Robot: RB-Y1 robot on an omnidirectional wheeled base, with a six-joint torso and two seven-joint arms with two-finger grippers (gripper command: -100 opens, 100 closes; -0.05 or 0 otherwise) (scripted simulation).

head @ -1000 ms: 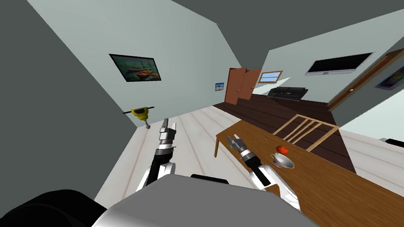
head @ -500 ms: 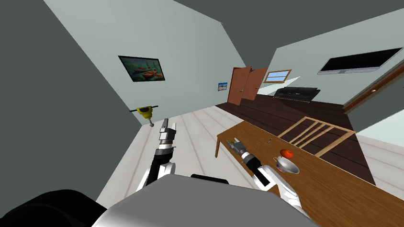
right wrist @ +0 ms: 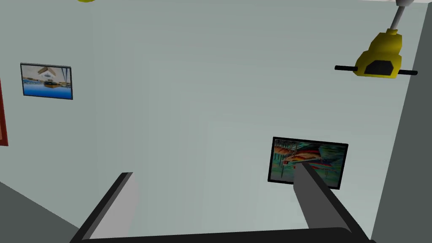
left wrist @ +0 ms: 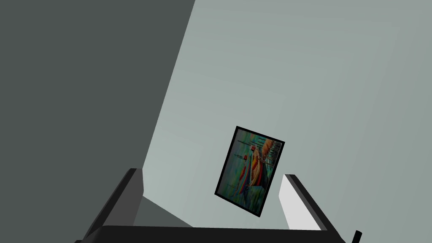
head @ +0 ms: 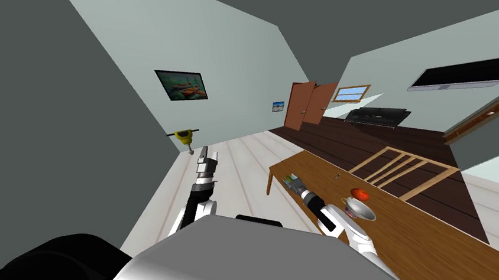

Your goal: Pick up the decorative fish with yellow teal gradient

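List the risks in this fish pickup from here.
1. The right gripper is open, but its wrist view faces the wall, not the fish; closing now would likely grab nothing.
2. The fish lies near the end edge of the table; a nudge may push it off.
3. The bowl and red fruit sit beside the right forearm and could get bumped.

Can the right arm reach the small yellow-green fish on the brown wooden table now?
Probably yes: the open right end effector is beside the small yellow-green fish at the brown wooden table's far end, nothing between them.
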